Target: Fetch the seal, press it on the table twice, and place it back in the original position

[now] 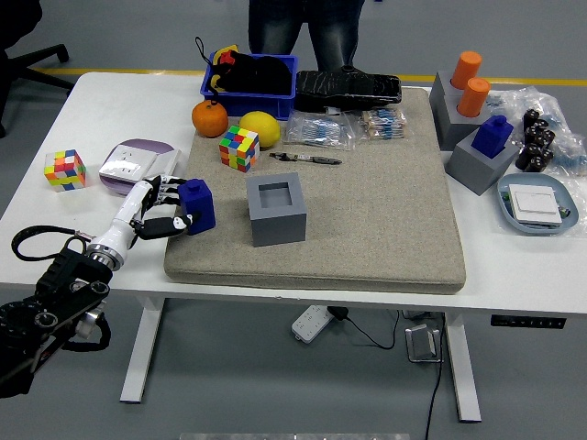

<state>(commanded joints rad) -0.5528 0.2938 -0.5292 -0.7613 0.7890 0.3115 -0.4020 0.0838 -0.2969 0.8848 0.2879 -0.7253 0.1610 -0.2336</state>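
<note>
1. Left hand [165,213] has its fingers wrapped round the blue seal [197,205], gripping the sides, at the left edge of the beige mat [367,220].
2. Seal looks rigid, light, blocky plastic; a side grip on the wide body seems secure.
3. Just right of it stands the empty grey holder [276,210], its likely home.
4. Right hand is not visible.

You get bright, even overhead light; soft shadows fall under the table [385,282], the focus is sharp, with slight glare.
</note>
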